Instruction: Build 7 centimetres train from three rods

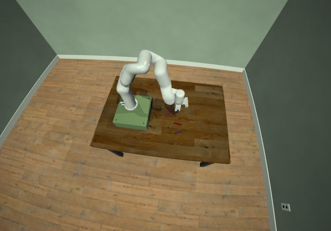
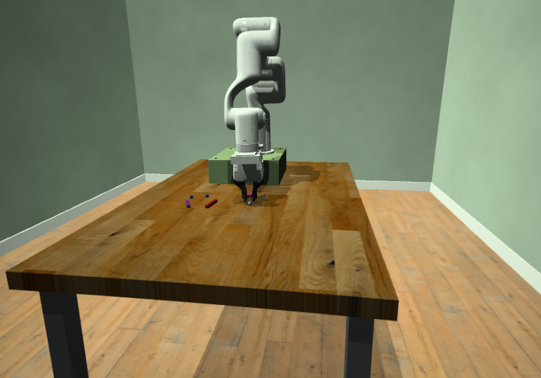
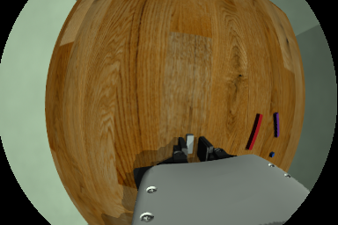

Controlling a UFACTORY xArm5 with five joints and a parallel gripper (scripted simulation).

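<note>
Magenta rod (image 1: 168, 112) (image 2: 249, 195), grey rod (image 2: 249, 203) (image 3: 189, 143) apart.

Muted green walls (image 1: 160, 17) (image 2: 349, 59) (image 3: 26, 60) meet a plank floor (image 1: 80, 191) (image 2: 436, 251) along pale skirting boards (image 1: 203, 65) (image 2: 393, 185). Dark legs (image 1: 115, 153) (image 2: 64, 334) stand beneath the front corners of the wooden worktop (image 1: 208, 110) (image 2: 196, 251) (image 3: 145, 82); a double-holed socket (image 1: 285, 207) sits on one shadowed side.

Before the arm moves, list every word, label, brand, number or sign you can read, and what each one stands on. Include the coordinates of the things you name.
None can be read: no lettering shows on the arm (image 1: 161, 71) (image 2: 249, 57), gripper (image 1: 177, 111) (image 2: 249, 197) (image 3: 190, 146), green box (image 1: 133, 116) (image 2: 218, 171) or table (image 1: 208, 116) (image 2: 262, 251) (image 3: 145, 82).
The rods are too small to tell.
</note>
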